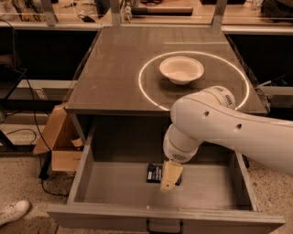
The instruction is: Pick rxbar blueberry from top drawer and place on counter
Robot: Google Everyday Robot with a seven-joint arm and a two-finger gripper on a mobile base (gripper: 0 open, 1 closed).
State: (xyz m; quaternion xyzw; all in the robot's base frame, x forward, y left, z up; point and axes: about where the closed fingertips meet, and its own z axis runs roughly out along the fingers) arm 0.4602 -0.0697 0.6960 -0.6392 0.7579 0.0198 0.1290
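The single camera view looks down from the front onto the open top drawer (114, 185), a wide, shallow grey box pulled out from under the counter (114, 68), with a dark handle (164, 226) at the middle of its front panel. The rxbar blueberry (154, 172) lies flat on the drawer floor, roughly midway across and nearer the back than the front, a small dark blue wrapper with pale lettering. Its middle is covered by the gripper (168, 179). The gripper hangs down into the drawer right over that part of the bar, a tan piece of it pointing down and slightly left. Whether it is spread or closed cannot be told from this angle, nor whether it touches the wrapper. The white robot arm (229, 128) comes in from the right edge, crosses above the drawer's right side and bends down at a rounded wrist joint (181, 146) just above the gripper. On the counter behind, a thin bright circle (140, 82) is marked on the grey-brown top, and a white bowl (181, 69) sits upright inside it, towards the back of the ring; the arm hides the circle's front right arc. To the left of the drawer an open cardboard box (59, 141) stands on the speckled floor, dark cables (34, 119) trail beside it, and a white shoe (13, 212) shows at the lower left corner. A pale wooden bench (183, 9) with clutter runs along the top edge.
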